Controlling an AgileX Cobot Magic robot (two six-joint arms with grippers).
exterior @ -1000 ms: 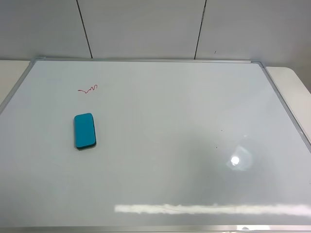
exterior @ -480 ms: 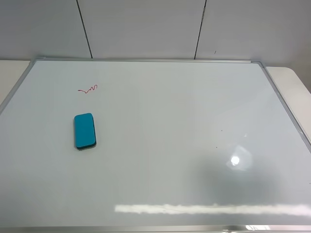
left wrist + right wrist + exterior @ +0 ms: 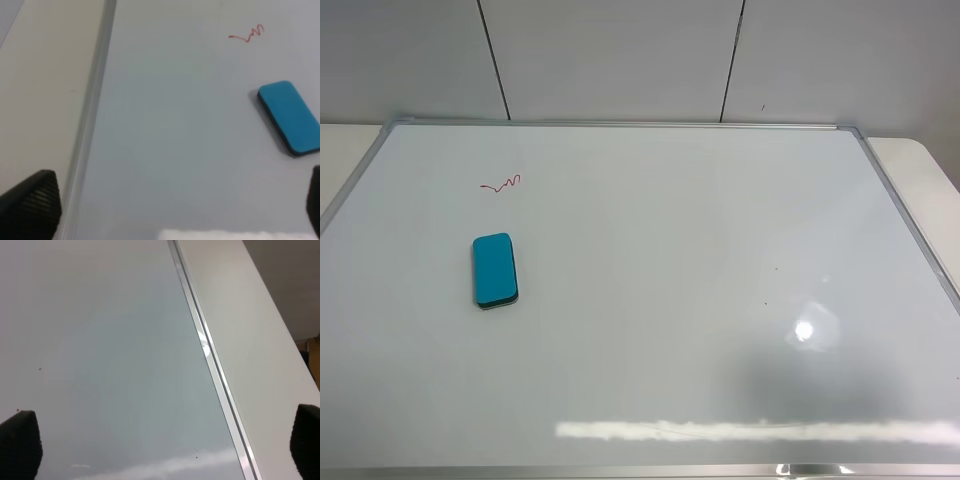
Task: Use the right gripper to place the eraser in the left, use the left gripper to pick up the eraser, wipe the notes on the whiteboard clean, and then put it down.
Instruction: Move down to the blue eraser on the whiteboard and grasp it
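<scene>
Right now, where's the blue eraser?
In the high view, the eraser lies flat on the left side of the whiteboard, a little nearer the camera than the red notes and apart from them.

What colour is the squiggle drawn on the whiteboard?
Red: the squiggle shows best in the left wrist view.

A pale table point(image 3: 925, 170) carries the whiteboard point(image 3: 670, 250), on which 1 eraser point(image 3: 494, 270) lies flat near the red notes point(image 3: 501, 184).

Pale panelled wall point(image 3: 620, 60), white tabletop point(image 3: 920, 170)
</scene>
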